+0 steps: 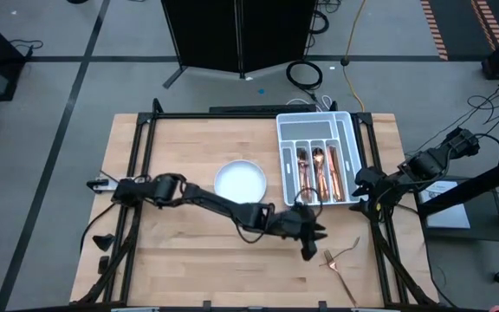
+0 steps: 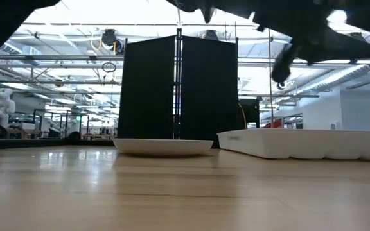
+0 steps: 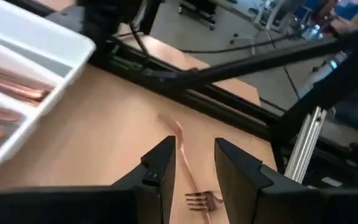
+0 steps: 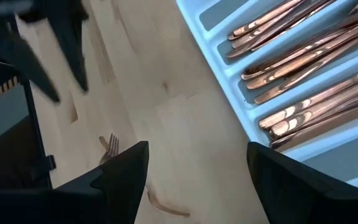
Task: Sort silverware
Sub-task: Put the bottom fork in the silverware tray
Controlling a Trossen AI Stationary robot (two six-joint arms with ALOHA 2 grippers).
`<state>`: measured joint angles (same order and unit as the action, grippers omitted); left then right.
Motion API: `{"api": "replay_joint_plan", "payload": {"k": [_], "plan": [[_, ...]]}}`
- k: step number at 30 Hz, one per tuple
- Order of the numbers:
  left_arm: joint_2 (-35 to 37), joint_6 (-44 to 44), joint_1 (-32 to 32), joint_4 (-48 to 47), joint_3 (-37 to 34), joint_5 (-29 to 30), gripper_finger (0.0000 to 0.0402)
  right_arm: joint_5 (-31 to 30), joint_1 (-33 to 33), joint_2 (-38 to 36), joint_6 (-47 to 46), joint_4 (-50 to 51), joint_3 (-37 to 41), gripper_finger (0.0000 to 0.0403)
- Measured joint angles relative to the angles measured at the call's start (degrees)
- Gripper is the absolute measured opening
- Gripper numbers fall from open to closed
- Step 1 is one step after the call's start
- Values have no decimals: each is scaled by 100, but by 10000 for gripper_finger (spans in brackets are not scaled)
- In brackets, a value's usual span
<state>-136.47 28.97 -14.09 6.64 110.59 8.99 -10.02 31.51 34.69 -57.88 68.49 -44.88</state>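
A copper fork (image 1: 340, 270) lies flat on the wooden table near its front right corner; it also shows in the left wrist view (image 3: 189, 175). My left gripper (image 1: 315, 246) hovers just to the fork's left, open, with nothing between its fingers (image 3: 161, 163). The white divided tray (image 1: 286, 149) at the back right holds several copper pieces of silverware (image 1: 319, 170) in its long compartments. My right gripper (image 1: 364, 187) waits open at the tray's right front corner, over the table's right edge, with the tray's silverware (image 4: 303, 56) ahead of it.
A round white plate (image 1: 239, 180) sits mid-table, left of the tray and behind my left arm. A black frame rail (image 1: 379, 234) runs along the table's right edge close to the fork. Bare wood lies across the front and left of the table.
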Motion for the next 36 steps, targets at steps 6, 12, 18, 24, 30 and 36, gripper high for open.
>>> {"api": "replay_joint_plan", "payload": {"k": [6, 12, 18, 24, 30, 36], "plan": [[-874, -807, -275, -179, 1126, -63, 105, 122, 0, 0, -232, 2, 0, 263], [-1370, -1436, -427, -1098, 1755, 209, 105, 141, 0, 0, -306, 15, -2, 263], [-1273, 543, -195, -1514, 1784, 194, 105, 141, -2, -2, -425, 15, 0, 263], [-1346, 1397, 4, -1491, 1716, -552, 105, 139, -1, 0, -422, 15, 0, 263], [-1408, 1421, 109, -1282, 1664, -864, 121, 137, 0, 5, -405, 16, 0, 263], [-1762, 1667, 74, -814, 1650, -1265, 158, 130, 0, 3, -309, 32, 0, 263]]}}
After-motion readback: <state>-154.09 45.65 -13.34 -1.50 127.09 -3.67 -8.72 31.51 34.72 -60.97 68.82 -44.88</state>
